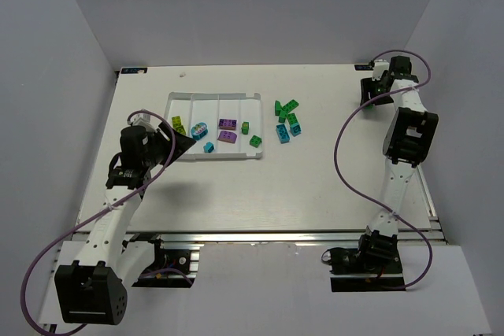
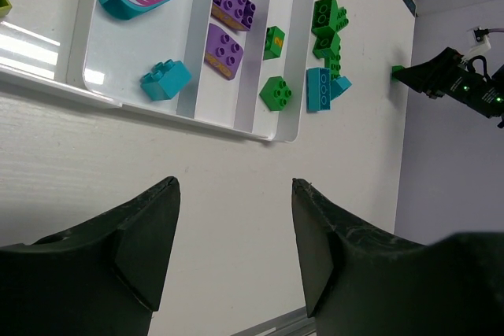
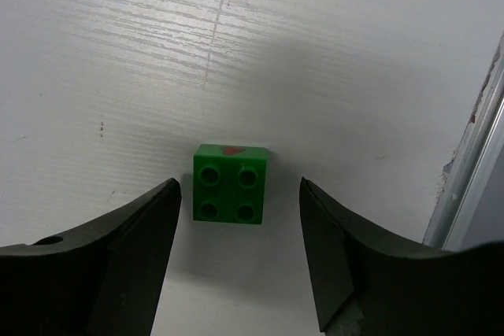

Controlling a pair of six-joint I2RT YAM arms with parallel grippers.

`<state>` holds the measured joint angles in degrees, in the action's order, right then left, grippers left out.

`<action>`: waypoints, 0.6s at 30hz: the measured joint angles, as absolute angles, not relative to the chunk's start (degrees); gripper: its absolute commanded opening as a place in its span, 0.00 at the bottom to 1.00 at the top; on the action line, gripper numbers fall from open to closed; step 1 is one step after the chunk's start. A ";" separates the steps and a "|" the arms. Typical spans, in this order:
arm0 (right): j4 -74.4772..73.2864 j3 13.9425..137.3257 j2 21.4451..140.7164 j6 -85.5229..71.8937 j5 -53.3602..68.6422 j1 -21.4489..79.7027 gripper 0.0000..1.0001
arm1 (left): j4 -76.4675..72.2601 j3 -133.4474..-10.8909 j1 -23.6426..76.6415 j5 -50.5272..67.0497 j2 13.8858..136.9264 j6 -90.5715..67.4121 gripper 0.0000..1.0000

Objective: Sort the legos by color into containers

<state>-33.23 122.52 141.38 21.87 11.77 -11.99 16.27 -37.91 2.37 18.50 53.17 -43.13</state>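
The white tray point(image 1: 228, 159) holds yellow-green legos point(image 1: 179, 124) in its left compartment. Teal ones point(image 2: 165, 80) come after them, then purple ones point(image 2: 224, 51), and green ones point(image 2: 276, 93) on the right. Loose green and teal legos point(image 1: 287, 120) lie on the table right of the tray. My left gripper point(image 2: 234, 182) hovers open over bare table just in front of the tray point(image 2: 287, 127), with nothing between its fingers. My right gripper point(image 3: 239, 184) is at the far right back corner point(image 1: 368, 98). It is open around a single green lego point(image 3: 231, 184), with a gap on each side.
White walls enclose the table on three sides. A metal edge strip point(image 3: 472, 155) runs close to the right of the lone green brick. Purple cables point(image 1: 346, 147) loop from both arms above the table.
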 measured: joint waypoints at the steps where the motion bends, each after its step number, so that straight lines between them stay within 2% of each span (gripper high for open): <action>1: -33.21 122.61 141.49 21.93 11.79 -11.99 0.65 | 16.25 -37.91 2.37 18.50 53.17 -43.13 0.68; 13: -33.15 123.24 142.39 23.14 13.02 -11.99 0.25 | 16.23 -37.91 2.39 18.52 52.80 -43.59 0.69; 14: -33.21 123.24 142.39 23.16 13.30 -11.99 0.16 | 16.23 -37.91 2.39 18.52 52.64 -43.59 0.69; 16: -33.32 123.20 142.39 23.18 14.31 -11.99 0.08 | 16.21 -37.91 2.39 18.52 52.16 -43.68 0.69; 17: -33.21 123.02 142.34 23.18 14.90 -11.99 0.00 | 16.19 -37.91 2.42 18.52 51.90 -43.79 0.69; 18: -33.01 122.54 142.08 23.18 15.84 -11.99 0.00 | 16.14 -37.91 2.42 18.52 51.59 -43.86 0.69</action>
